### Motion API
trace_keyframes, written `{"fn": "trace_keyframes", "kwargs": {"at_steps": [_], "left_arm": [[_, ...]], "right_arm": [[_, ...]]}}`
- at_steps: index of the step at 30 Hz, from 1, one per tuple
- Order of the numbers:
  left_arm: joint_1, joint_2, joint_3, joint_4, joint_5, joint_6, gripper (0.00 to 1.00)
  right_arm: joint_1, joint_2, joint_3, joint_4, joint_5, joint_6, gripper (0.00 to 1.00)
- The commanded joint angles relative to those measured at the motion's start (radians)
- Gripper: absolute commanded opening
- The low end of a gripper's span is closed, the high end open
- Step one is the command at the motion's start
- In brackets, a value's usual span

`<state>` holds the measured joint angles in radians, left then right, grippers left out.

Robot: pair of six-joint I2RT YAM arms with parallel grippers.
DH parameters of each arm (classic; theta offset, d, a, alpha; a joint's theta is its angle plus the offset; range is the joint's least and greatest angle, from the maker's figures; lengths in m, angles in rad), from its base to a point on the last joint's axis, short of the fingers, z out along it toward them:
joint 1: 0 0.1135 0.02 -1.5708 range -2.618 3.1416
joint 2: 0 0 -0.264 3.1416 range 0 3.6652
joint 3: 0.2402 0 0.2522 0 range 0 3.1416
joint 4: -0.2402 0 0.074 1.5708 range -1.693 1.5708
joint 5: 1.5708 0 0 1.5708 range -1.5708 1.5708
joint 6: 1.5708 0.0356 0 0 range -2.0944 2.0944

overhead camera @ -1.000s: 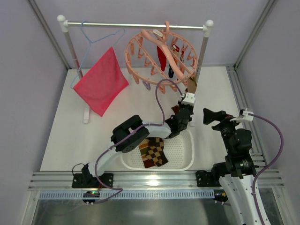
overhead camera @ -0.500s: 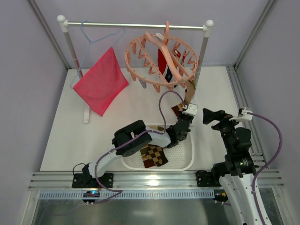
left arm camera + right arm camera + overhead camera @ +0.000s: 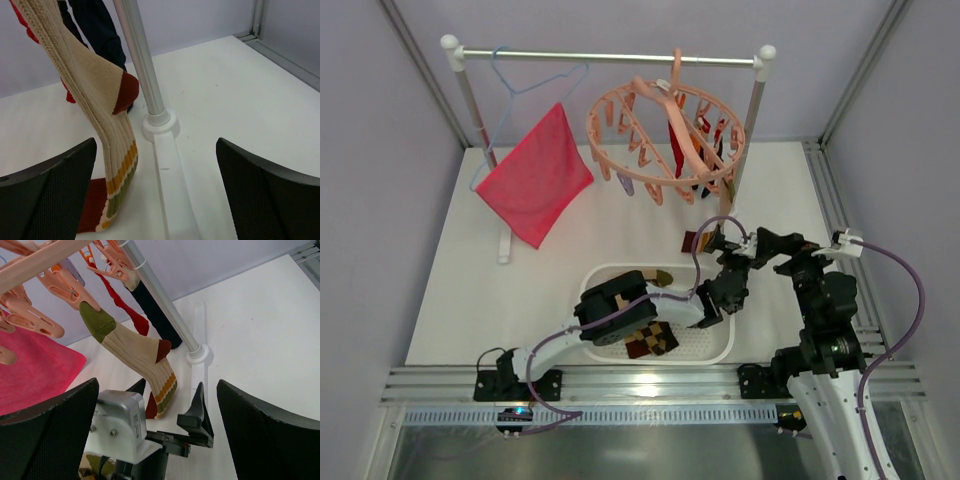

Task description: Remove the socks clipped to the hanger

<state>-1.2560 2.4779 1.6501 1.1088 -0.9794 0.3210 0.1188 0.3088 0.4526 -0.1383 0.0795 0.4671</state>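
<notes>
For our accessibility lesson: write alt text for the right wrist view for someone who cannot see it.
A tan ribbed sock with olive toe and red heel hangs clipped to the pink hanger, its striped cuff at the open left gripper. A red sock and a navy sock hang behind it.

Red cloth (image 3: pixel 535 185) — blue wire hanger (image 3: pixel 512 86)

The left tool (image 3: pixel 156 150) pulled the striped sock (image 3: pixel 135 352) sideways, then spread its jaws wide and let go. It ended over the table (image 3: pixel 560 260), nearer the right arm. The freed hanger (image 3: pixel 40 260) rocked back to a different tilt.
</notes>
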Motion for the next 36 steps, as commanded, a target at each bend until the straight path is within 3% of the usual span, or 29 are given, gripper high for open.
{"fn": "trace_keyframes", "kwargs": {"at_steps": [1, 12, 21, 26, 28, 29, 31, 32, 33, 36], "left_arm": [[0.038, -0.005, 0.065, 0.016, -0.079, 0.029, 1.00], [0.081, -0.004, 0.056, 0.109, -0.134, 0.098, 1.00], [0.153, 0.032, 0.186, -0.023, -0.136, 0.038, 1.00], [0.194, 0.018, 0.195, -0.154, -0.114, -0.080, 1.00], [0.201, 0.019, 0.194, -0.152, -0.099, -0.079, 0.85], [0.201, 0.022, 0.195, -0.130, -0.090, -0.057, 0.71], [0.201, 0.030, 0.192, -0.113, -0.085, -0.040, 0.55], [0.199, 0.029, 0.183, -0.097, -0.082, -0.034, 0.43], [0.196, 0.015, 0.169, -0.083, -0.074, -0.028, 0.19], [0.184, -0.014, 0.093, 0.023, -0.073, 0.016, 0.00]], "right_arm": [[0.005, -0.013, 0.018, -0.020, -0.009, -0.031, 1.00], [0.005, -0.028, 0.020, -0.024, -0.014, -0.041, 1.00], [0.005, -0.043, 0.029, -0.032, -0.024, -0.045, 1.00], [0.005, -0.045, 0.031, -0.030, -0.029, -0.047, 1.00], [0.004, -0.043, 0.029, -0.030, -0.026, -0.047, 1.00], [0.007, -0.045, 0.028, -0.030, -0.027, -0.047, 1.00], [0.005, -0.043, 0.029, -0.027, -0.026, -0.045, 1.00], [0.005, -0.043, 0.029, -0.027, -0.026, -0.047, 1.00], [0.005, -0.042, 0.028, -0.027, -0.026, -0.050, 1.00], [0.005, -0.040, 0.023, -0.026, -0.021, -0.050, 1.00]]}}
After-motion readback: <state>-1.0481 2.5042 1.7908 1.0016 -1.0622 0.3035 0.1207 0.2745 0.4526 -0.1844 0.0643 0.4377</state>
